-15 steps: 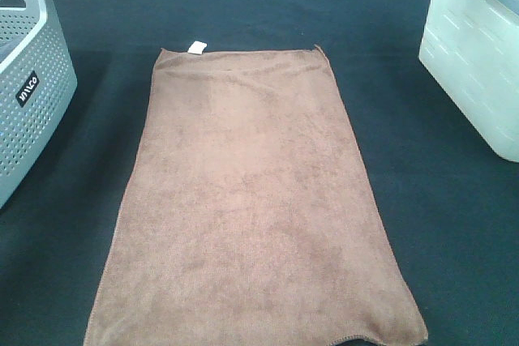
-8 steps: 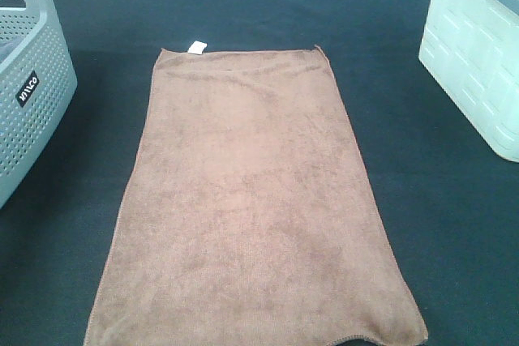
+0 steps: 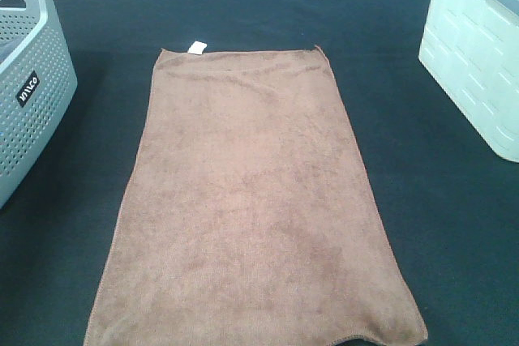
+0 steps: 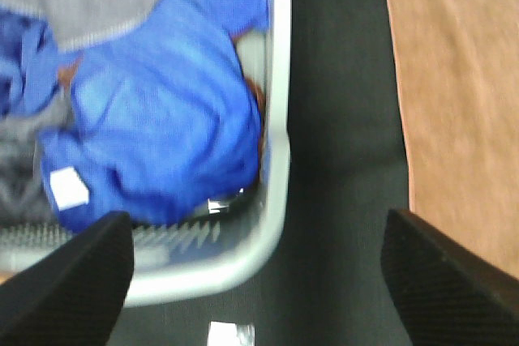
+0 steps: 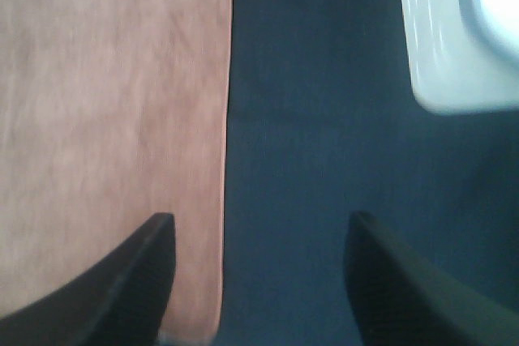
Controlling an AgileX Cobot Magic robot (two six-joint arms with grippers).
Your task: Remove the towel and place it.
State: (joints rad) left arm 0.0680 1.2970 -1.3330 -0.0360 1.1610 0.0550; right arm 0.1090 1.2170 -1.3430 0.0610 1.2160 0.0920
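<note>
The brown towel point(image 3: 247, 200) lies flat and spread out on the black table cloth point(image 3: 243, 6), with a small white tag point(image 3: 196, 47) at its far left corner. Neither gripper shows in the exterior high view. In the left wrist view my left gripper point(image 4: 255, 281) is open and empty above the cloth, between the grey basket and the towel's edge point(image 4: 462, 79). In the right wrist view my right gripper point(image 5: 263, 281) is open and empty above the towel's edge point(image 5: 113, 103), near one corner.
A grey perforated basket point(image 3: 28, 95) stands at the left; the left wrist view shows blue and grey laundry point(image 4: 154, 111) inside it. A white bin point(image 3: 478, 54) stands at the right and also shows in the right wrist view point(image 5: 454, 38).
The dark arm parts at the top edge of the exterior high view a second ago have moved out of view. The towel has not moved.
</note>
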